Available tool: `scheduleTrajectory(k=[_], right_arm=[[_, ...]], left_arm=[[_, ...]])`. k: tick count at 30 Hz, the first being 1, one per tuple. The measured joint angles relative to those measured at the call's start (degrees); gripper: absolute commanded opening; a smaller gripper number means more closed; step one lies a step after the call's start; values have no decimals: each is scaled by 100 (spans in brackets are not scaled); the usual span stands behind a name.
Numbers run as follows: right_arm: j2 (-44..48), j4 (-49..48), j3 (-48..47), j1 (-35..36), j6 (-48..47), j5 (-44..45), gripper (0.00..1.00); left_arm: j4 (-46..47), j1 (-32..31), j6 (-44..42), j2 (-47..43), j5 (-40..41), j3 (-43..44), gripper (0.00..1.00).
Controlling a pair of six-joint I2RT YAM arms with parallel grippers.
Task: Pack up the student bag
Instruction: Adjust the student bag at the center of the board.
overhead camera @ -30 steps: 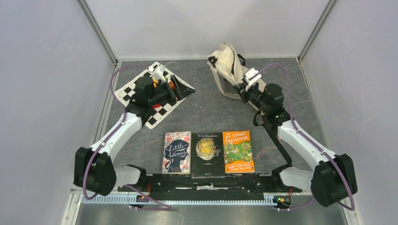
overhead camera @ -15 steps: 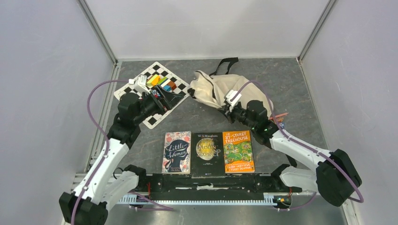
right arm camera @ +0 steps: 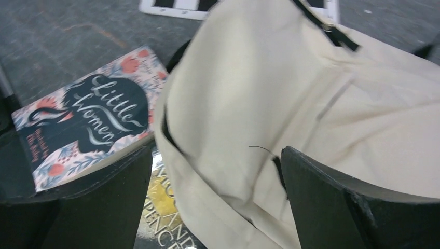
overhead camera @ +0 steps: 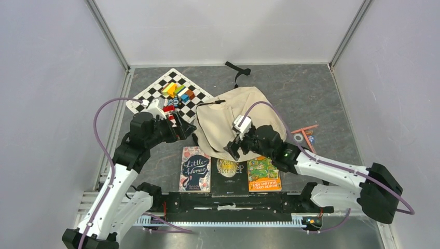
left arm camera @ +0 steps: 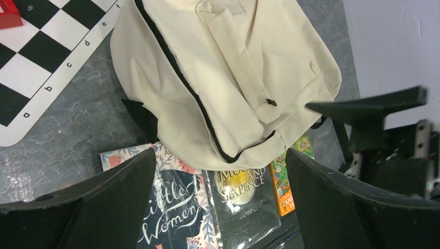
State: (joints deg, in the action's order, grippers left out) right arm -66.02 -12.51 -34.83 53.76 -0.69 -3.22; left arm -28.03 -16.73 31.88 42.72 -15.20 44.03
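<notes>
Surface: grey mottled table [overhead camera: 321, 98] inside a white-walled cell.
Bag: cream bag [overhead camera: 233, 116] lies flat at table centre, one black strap [overhead camera: 237, 70] trailing to 12 o'clock. Its 6 o'clock edge overlaps the tops of the books.
Books: three in a row at 6 o'clock, all outside the bag: Little Women [overhead camera: 195, 171], a dark book [overhead camera: 230, 174], an orange book [overhead camera: 263, 174].
Other: chessboard [overhead camera: 150, 96] with coloured blocks [overhead camera: 179, 92] at 10 o'clock; small pens [overhead camera: 306, 134] at 3 o'clock.
Progress: judged early. Nothing packed; the zip line in the left wrist view looks unopened, though I cannot be sure. Left to do: open the bag, load three books, close.
Left arm: reaches forward and bends inward. Left gripper [overhead camera: 181, 127] hangs at the bag's 9 o'clock side, fingers spread wide, nothing between them.
Right arm: stretched low across toward centre. Right gripper [overhead camera: 233, 148] sits over the bag's 6 o'clock edge, fingers wide apart, cloth below them but not pinched.
</notes>
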Motion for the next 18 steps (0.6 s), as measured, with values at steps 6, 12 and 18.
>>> scheduleTrajectory(k=[6,12,18], right_arm=[[597,1300,-455,-437,673,1231,98],[990,2302,-372,-1598,970,1694,98],[1244,2942,-96,-2500,1113,2031,87]], left_arm=[[13,0,48,-267,11,-400,100],[490,0,579,-70,-170,-977,100],[1064,4,824,671,-264,-931,100]])
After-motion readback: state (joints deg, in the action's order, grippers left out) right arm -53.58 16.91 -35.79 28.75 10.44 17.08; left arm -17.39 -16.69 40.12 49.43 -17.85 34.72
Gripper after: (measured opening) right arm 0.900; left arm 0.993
